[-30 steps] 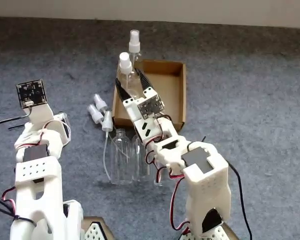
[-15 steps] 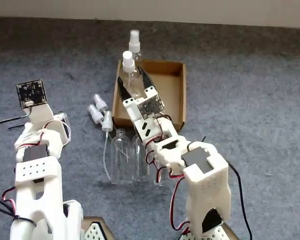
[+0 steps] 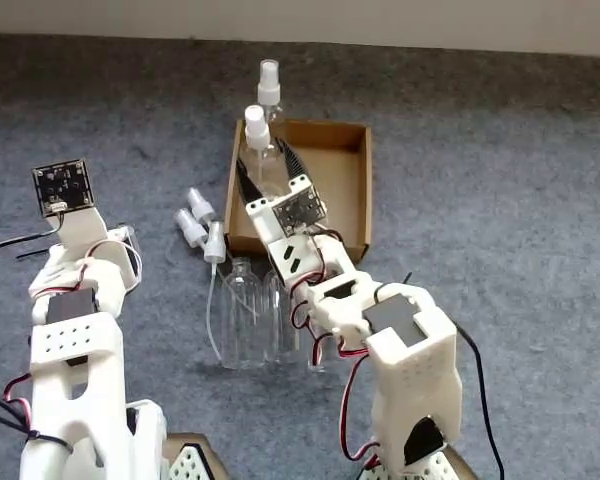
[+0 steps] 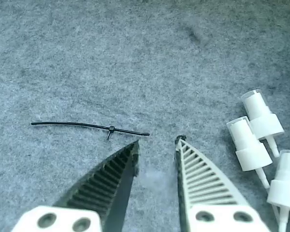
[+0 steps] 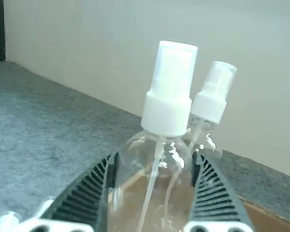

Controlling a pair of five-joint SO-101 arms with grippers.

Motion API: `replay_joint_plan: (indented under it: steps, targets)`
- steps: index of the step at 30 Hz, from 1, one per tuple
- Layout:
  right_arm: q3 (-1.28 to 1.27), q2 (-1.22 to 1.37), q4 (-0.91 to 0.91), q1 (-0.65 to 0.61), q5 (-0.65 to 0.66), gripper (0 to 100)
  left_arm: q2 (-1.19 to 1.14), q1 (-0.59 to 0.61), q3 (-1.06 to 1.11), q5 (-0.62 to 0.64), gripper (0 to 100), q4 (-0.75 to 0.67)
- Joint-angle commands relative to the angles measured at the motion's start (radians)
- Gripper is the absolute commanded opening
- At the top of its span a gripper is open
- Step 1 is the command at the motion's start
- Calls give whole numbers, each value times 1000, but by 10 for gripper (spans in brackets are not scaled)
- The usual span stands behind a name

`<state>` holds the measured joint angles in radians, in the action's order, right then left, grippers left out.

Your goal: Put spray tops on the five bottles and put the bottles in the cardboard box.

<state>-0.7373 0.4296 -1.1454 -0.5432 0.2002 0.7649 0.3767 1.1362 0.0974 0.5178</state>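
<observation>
A grey, felt-like carpet [image 3: 500, 150] covers the whole work surface, and at its far edge it meets a plain pale wall [image 3: 430, 20]. The cardboard box [image 3: 336, 190] lies open on the carpet in front of the right arm. The right gripper [image 3: 264, 158] is at the far left corner of the box, and its two fingers [image 5: 87, 193] are pressed on both sides of a clear bottle [image 3: 264, 172] that carries a white spray top [image 3: 256, 127]. The bottle is upright inside the outline of the box, but I cannot tell if its base touches the box floor. A second bottle [image 3: 269, 90], also with a top, stands just inside the far wall of the box. Three loose spray tops [image 3: 192, 229] lie together on the carpet just left of the box. Near them, closer to the arms, the open bottles [image 3: 242, 312] stand tightly side by side, partly hidden by the right arm. The left gripper [image 4: 157, 141] hangs over bare carpet with its fingers a little apart and nothing between them. A thin black cable tie [image 4: 87, 126] lies just beyond its tips, and the loose tops are beside it
</observation>
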Motion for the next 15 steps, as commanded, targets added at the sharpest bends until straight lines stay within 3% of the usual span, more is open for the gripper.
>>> replay_joint_plan:
  steps: [1,15]
  targets:
    - [18,-16,5,-8,-9,120,18,12,-7,11,126,-15]
    - [54,1,8,-10,-11,120,18,13,-7,11,126,-15]
